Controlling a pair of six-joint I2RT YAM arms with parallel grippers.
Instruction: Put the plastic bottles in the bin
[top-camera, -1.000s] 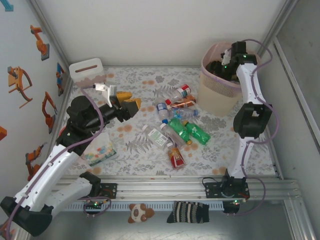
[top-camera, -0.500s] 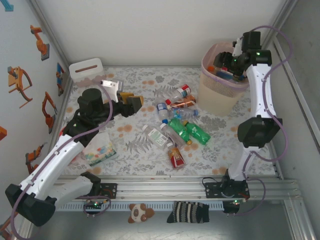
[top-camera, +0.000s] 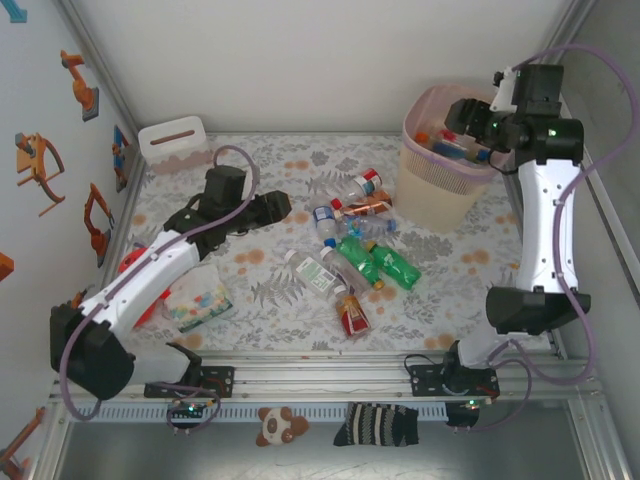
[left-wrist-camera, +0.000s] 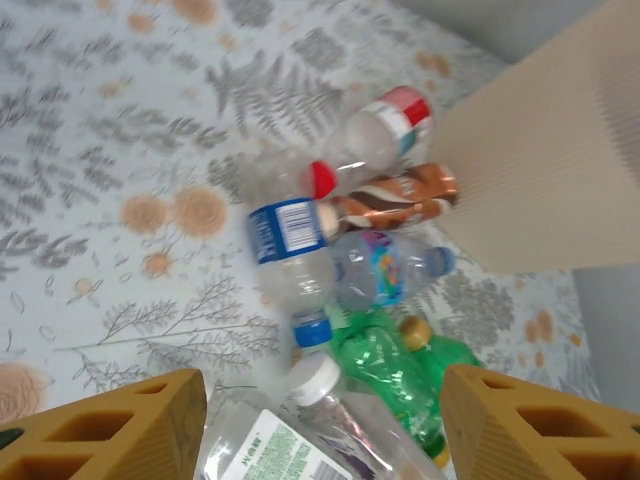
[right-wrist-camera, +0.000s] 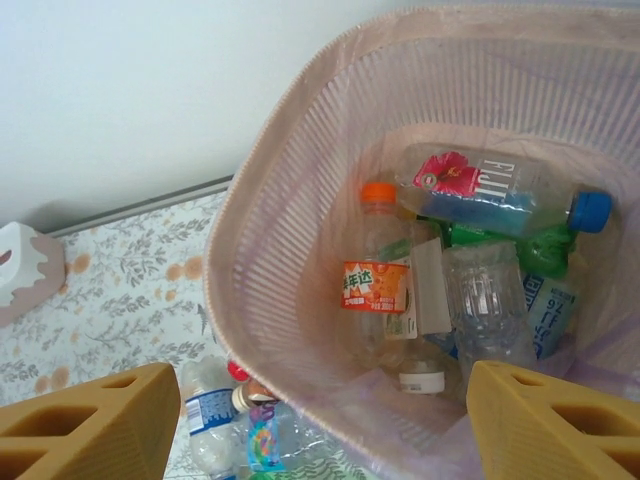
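- The left gripper (top-camera: 272, 208) hangs well above the flower-patterned table (top-camera: 470, 270), left of centre. Its orange fingers (left-wrist-camera: 110, 430) are spread wide with nothing between them.
- Just to its right, in the middle of the table, lies a loose heap of small plastic bottles (top-camera: 350, 250) (a few look crushed). It includes two green ones (top-camera: 392, 266) side by side, a clear one with a blue label and blue cap (left-wrist-camera: 285, 235), and one in an orange-brown wrapper (left-wrist-camera: 395, 197). A red-labelled one (top-camera: 352, 316) lies nearest the arms' bases.
- The tall beige-pink ribbed plastic bin (top-camera: 432, 200) stands at the far right, with a pinkish liner over its rim.
- The right gripper (top-camera: 468, 114) hovers above the bin's mouth, its fingers (right-wrist-camera: 90, 425) well apart and empty.
- More bottles lie inside the bin. A clear one with a blue cap and a pink flower label (right-wrist-camera: 500, 190) is on top, and an orange-capped one with an orange label (right-wrist-camera: 378, 275) is beside it.
- A white slotted box (top-camera: 172, 140) sits at the far left.
- A flat clear packet of coloured dots (top-camera: 200, 300) lies near left, beside the left arm.
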